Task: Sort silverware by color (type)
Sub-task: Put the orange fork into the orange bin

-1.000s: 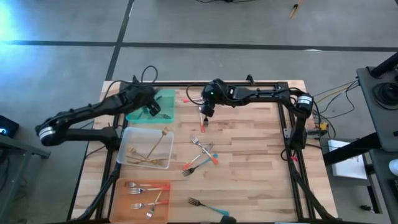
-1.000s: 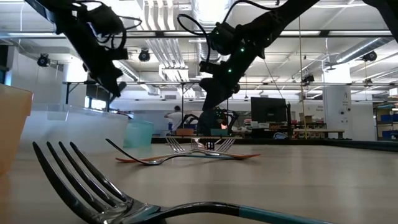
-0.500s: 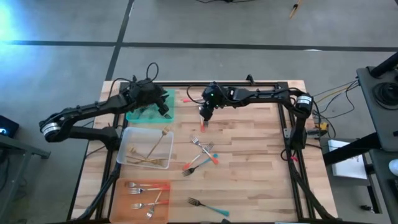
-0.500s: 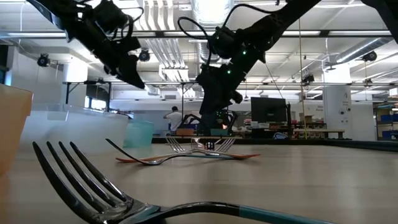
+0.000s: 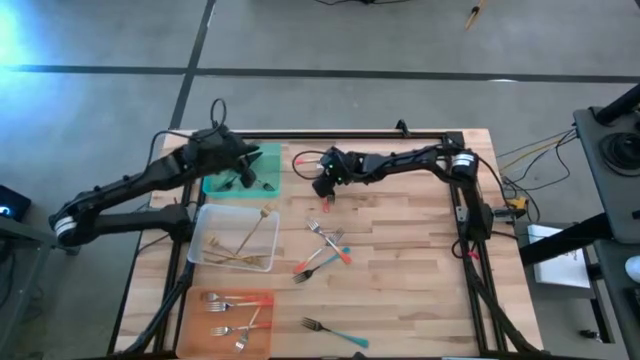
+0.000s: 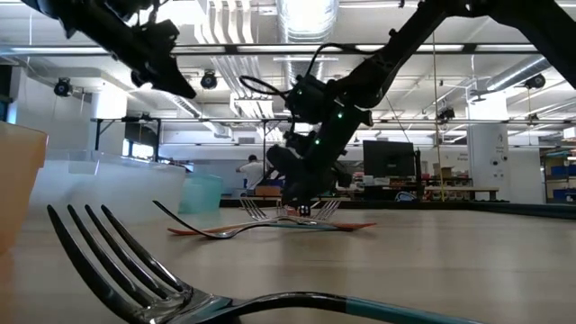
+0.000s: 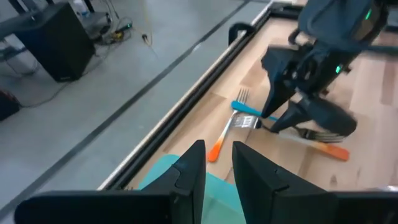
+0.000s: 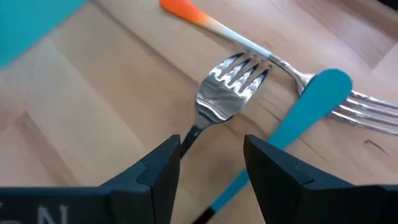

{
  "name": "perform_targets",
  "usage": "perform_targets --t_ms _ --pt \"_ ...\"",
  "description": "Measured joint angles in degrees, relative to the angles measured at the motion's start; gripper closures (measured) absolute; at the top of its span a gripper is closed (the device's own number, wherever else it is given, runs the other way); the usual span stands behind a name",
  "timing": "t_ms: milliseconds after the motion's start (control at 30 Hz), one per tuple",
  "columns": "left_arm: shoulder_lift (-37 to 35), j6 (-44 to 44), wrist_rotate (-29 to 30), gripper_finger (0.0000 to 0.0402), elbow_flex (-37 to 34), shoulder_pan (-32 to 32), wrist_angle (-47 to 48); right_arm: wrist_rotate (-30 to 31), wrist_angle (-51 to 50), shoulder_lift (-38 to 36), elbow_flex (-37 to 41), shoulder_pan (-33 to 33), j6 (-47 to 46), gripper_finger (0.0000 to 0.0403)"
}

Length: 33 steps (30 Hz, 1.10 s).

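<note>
My right gripper hangs low over several forks at the table's far middle, fingers open. In the right wrist view its fingers stand on either side of the thin neck of a fork with metal tines. Whether they touch it I cannot tell. A teal handle and an orange-tipped handle lie beside that fork. My left gripper hovers above the green tray. Its fingers stand slightly apart with nothing between them.
A clear tray holds gold forks and an orange tray holds red-handled forks, both on the table's left side. A loose pile of forks lies mid-table. One teal fork lies at the near edge, large in the low view.
My left gripper has risen from the green tray and tipped up toward level. My right gripper has sunk toward the forks at the table's far middle and rolled about its own axis, staying open.
</note>
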<state>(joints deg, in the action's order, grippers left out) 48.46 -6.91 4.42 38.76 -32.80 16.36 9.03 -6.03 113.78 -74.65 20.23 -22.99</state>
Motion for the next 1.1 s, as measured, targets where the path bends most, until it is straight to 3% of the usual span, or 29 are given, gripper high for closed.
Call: perform_targets --t_ms 500,767,867,1100 --pt "-8.4 1.0 -0.3 0.0338 0.0 0.1 4.2 3.4 0.9 5.1 -4.1 -2.1 -2.5 0.0274" --pt "-9.2 1.7 -0.3 0.0338 0.0 0.1 4.4 3.7 0.7 5.7 -4.7 -2.3 -1.2 0.0357" --pt "-9.2 1.7 -0.2 0.0338 0.0 0.1 4.5 2.6 0.4 5.0 -4.7 -2.3 1.0 0.0388" --pt "-8.8 3.5 -1.5 0.0338 0.0 0.1 4.7 -2.3 1.1 2.5 -6.2 -2.6 4.4 0.0393"
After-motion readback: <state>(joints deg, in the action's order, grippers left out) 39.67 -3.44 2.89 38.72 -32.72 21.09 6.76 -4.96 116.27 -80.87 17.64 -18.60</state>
